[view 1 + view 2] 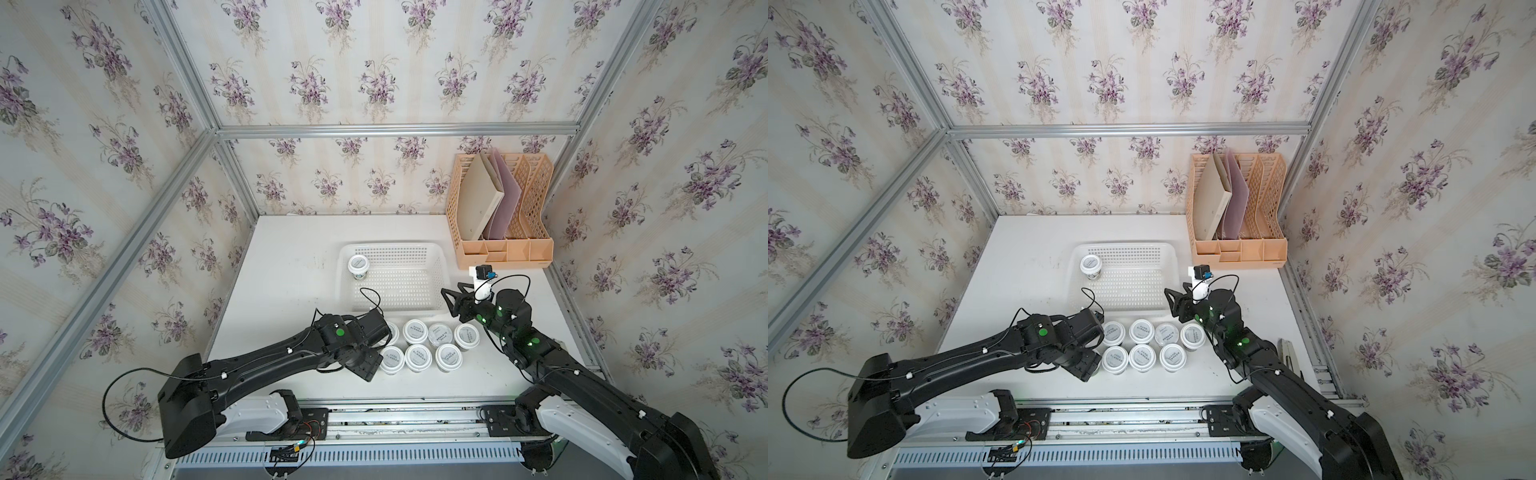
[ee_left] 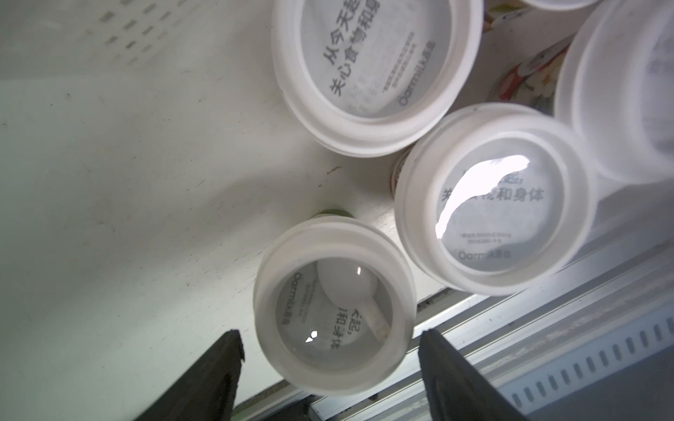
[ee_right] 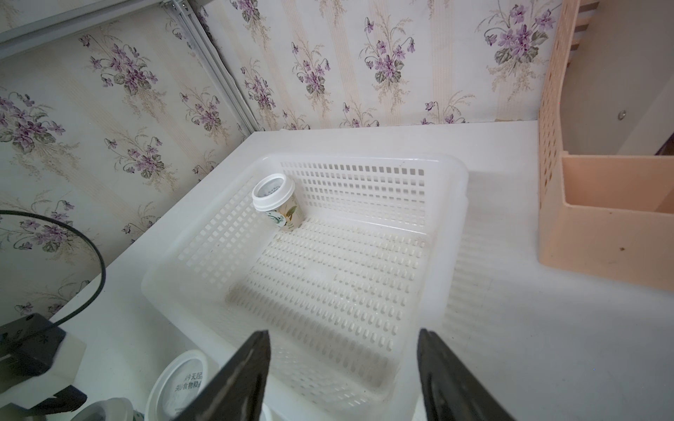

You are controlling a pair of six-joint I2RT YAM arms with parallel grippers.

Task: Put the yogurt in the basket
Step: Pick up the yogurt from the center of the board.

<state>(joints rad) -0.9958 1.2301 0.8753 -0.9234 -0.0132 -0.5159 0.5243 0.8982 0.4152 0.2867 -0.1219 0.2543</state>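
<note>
Where yogurt sits: one white-lidded greenish cup [image 1: 358, 266] in white perforated plastic basket [image 1: 390, 251]; others [image 1: 418, 356] clustered on tabletop [image 1: 291, 291].
Left fingers [image 2: 219, 371]: apart, flanking end cup [image 2: 333, 310].
Right fingers [image 3: 248, 364]: apart, empty.
Grip: likely light, thin-walled; you squeeze gently below the lid.

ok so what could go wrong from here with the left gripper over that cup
The open left gripper straddles one yogurt cup, and a neighbour cup stands close by one finger, so closing could nudge it. The fingers seem level with the lid, so the grip may slip. The right gripper hovers by the basket, possibly in the way.
</note>
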